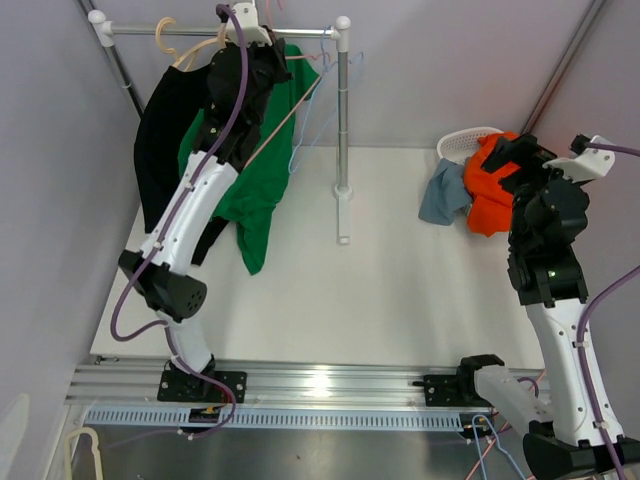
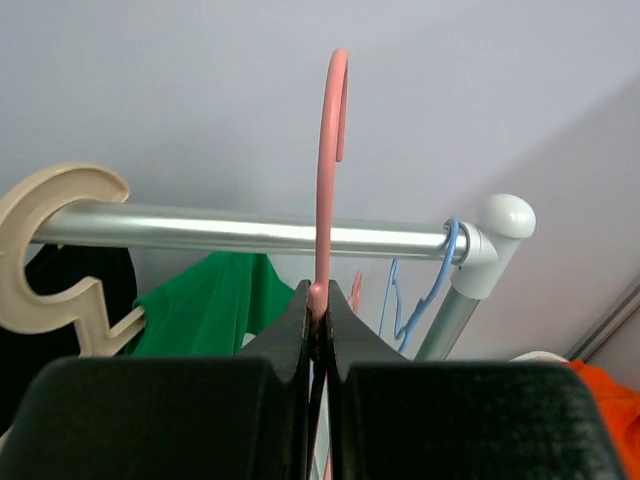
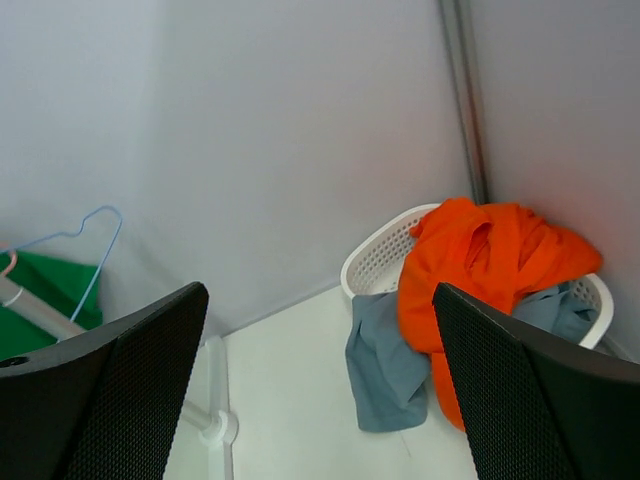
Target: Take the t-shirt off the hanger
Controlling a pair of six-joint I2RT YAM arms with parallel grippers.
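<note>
A green t-shirt hangs from a beige hanger at the clothes rail at the back left. My left gripper is shut on a pink hanger's neck, just below the rail. The hook rises in front of the rail and above it. The green shirt shows below the rail in the left wrist view. My right gripper is open and empty, up near the laundry basket at the back right. In the right wrist view its fingers stand wide apart.
A beige hanger holds a black garment left of the green shirt. An empty blue hanger hangs by the rack's upright pole. A white basket holds an orange shirt and a grey-blue garment.
</note>
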